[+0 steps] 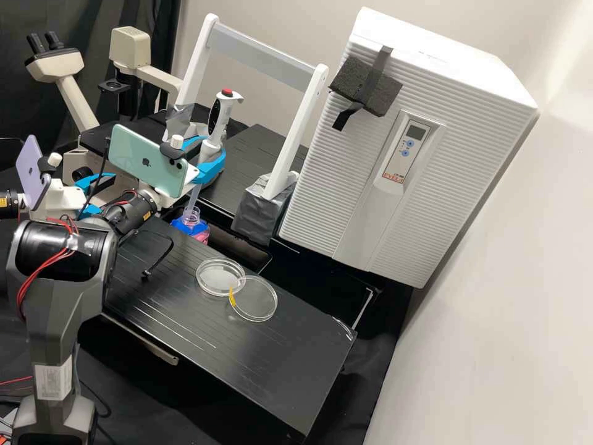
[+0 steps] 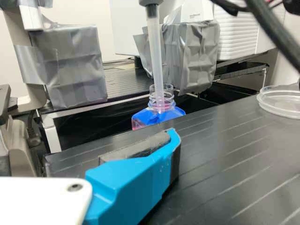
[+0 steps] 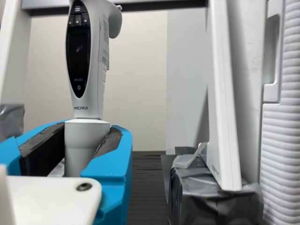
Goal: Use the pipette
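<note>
A white electronic pipette [image 1: 220, 114] [image 3: 86, 61] with a red top button stands upright, and my right gripper [image 1: 207, 162] [image 3: 86, 140] is shut on its lower body. Its clear tube [image 2: 155, 51] reaches down into the open neck of a small bottle [image 1: 194, 224] [image 2: 158, 112] holding pink liquid. The bottle stands at the far edge of the black platform [image 1: 259, 358]. My left gripper [image 1: 92, 194] sits low at the platform's left end, facing the bottle, and is open; one blue finger [image 2: 136, 183] has a bare pad. Two clear petri dishes [image 1: 220, 276] [image 1: 253, 298] lie side by side mid-platform.
A large white ribbed machine [image 1: 401, 142] stands at the right. A white frame with grey-taped feet [image 1: 262, 210] [image 2: 70, 61] rises behind the bottle. Microscopes [image 1: 55, 68] and mounted phones [image 1: 145, 159] crowd the left. Both dishes lie well away from the left gripper.
</note>
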`<control>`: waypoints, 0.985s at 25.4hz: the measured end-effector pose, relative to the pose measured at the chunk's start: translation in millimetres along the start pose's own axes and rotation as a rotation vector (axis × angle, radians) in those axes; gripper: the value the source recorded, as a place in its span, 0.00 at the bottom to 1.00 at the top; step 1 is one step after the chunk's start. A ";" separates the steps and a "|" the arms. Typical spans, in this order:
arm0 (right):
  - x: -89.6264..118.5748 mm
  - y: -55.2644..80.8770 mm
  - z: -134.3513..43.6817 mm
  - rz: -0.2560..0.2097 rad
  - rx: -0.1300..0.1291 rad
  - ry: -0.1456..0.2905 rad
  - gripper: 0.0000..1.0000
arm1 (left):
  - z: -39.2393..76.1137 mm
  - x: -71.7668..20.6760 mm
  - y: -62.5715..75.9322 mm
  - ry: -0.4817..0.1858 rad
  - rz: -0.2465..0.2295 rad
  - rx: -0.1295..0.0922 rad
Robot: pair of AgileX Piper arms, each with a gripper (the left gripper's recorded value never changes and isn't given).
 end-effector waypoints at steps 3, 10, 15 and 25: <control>-1.9 -10.3 4.7 -0.024 -0.018 -0.011 0.00 | 0.0 0.0 0.0 0.000 0.000 0.000; -4.3 -20.9 11.5 -0.056 -0.059 -0.027 0.00 | -0.6 -1.9 -2.5 0.002 -0.010 -0.006; -4.3 -21.3 11.8 -0.057 -0.059 -0.028 0.00 | -0.6 -1.9 -2.5 0.002 -0.010 -0.006; -2.4 7.9 4.1 0.010 -0.025 -0.015 0.00 | 1.3 -6.2 -5.5 -0.004 -0.021 -0.026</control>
